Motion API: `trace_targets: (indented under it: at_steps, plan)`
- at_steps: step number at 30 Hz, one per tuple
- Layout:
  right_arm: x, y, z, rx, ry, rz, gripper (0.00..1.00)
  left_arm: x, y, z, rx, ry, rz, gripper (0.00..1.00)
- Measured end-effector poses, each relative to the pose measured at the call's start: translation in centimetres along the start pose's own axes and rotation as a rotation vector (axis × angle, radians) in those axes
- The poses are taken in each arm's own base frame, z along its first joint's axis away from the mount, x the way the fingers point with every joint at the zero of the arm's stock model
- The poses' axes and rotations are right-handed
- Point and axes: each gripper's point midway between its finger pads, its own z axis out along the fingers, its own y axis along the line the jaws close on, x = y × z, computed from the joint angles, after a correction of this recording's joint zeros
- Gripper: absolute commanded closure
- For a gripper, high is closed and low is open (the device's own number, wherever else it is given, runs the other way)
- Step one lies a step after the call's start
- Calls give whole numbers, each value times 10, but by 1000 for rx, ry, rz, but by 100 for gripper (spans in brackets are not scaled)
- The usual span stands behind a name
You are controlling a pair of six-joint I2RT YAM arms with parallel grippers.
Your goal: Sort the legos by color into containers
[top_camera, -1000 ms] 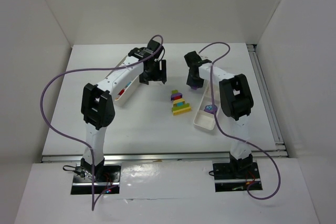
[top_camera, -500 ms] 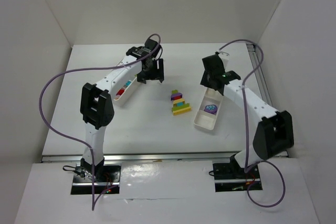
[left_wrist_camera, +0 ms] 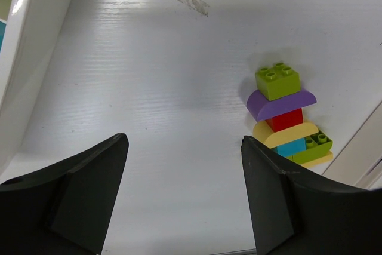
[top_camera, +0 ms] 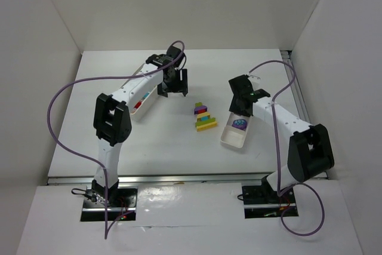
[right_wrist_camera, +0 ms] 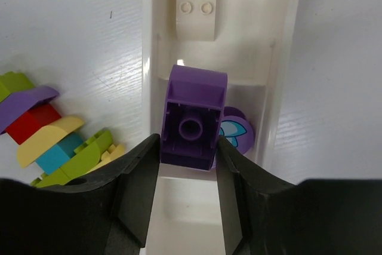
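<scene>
Smaller white tray (right_wrist_camera: 149, 58) lies right of the lego stack (left_wrist_camera: 286, 117). Left gripper (left_wrist_camera: 184, 147) hangs spread, empty. Right gripper (right_wrist_camera: 188, 150) clamps a purple brick (right_wrist_camera: 194, 111) over the tray's middle compartment, where a purple piece (right_wrist_camera: 239, 131) lies. Step: depositing purple; next, release squarely between the dividers.

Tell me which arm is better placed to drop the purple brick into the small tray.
Right. The right fingers hold the purple brick above the small tray, over another purple piece. The left fingers are open and empty.
</scene>
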Motion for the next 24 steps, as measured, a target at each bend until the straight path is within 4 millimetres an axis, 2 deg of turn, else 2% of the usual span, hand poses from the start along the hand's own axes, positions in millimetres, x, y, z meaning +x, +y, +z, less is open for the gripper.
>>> trace_targets:
  at_steps: [2, 5, 12, 17, 24]
  plan:
    - [4, 2, 2, -6, 16, -4, 42, 1, -1, 0, 1, 1, 2, 13]
    - [8, 4, 5, -13, 35, -9, 36, 1, -2, 0, 4, 2, 4, 13]
    - [15, 5, 9, -16, 64, -18, 36, 3, -4, 3, 8, 12, 8, 13]
    - [14, 5, 7, -12, 55, -19, 52, 1, -7, 5, 14, 11, 12, 13]
    - [15, -8, 13, 56, 59, 15, 53, 2, -10, 8, 18, 15, 17, 13]
